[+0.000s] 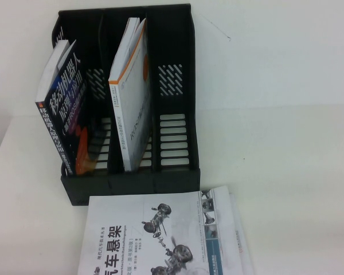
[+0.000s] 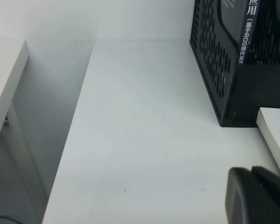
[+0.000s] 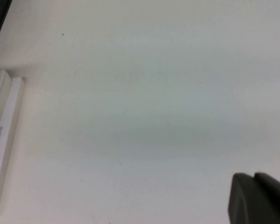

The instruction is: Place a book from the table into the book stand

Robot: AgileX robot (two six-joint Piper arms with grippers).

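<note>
Placement looks done: book (image 1: 129, 94) stands upright in the middle of 3 slots in the stand (image 1: 178, 114), white cover, orange edge stripe. Left tool (image 2: 259, 196) and right tool (image 3: 256, 198) both hover over bare counter (image 1: 286, 114), holding nothing; both fully shut. Next: stay parked.

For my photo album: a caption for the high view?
Two books stand in the black rack; a stack of books lies on the table in front.

Ahead and right of the left claw (image 2: 259, 196), on the desk (image 1: 286, 114): book stand (image 1: 132, 189), holding the book (image 1: 129, 97) in its middle slot and a second book (image 1: 66, 109) in its left. Before the stand, flat on the desk, left of the right claw (image 3: 259, 198): a stack of books.
</note>
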